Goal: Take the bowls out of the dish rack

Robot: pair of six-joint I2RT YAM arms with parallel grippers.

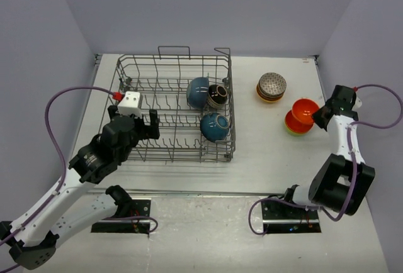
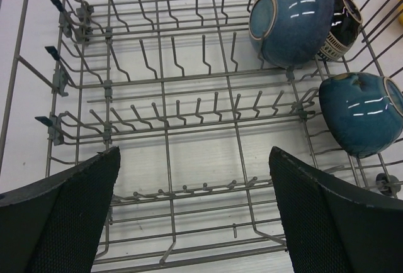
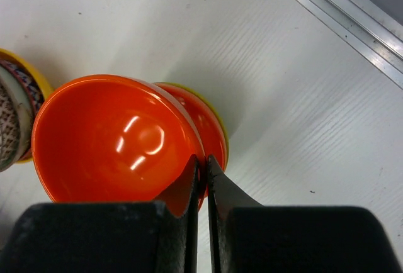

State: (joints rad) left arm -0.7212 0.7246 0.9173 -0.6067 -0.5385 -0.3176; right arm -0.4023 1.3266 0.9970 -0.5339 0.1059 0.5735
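Dish rack (image 1: 162, 114) holds a far blue bowl (image 1: 198, 92), a black patterned bowl (image 1: 218, 95) and a near blue bowl (image 1: 215, 126), all on edge at its right end. They look glazed, stiff, likely slick and chippable, and best pinched at the rim. Left end effector (image 2: 194, 155) hovers spread wide over the rack's left rows. Right end effector (image 3: 203, 163) is clamped on the rim of an orange bowl (image 3: 113, 141) held tilted above a stack at the right of the smooth white desk (image 1: 271, 153), where there looks to be room for more.

One dish rack (image 1: 165, 103) held three bowls: two dark blue bowls (image 1: 197, 92) and one black patterned bowl (image 1: 218, 95). Outside it stood two stacks: one patterned stack (image 1: 271, 86), one under an orange-red bowl (image 1: 304, 111).
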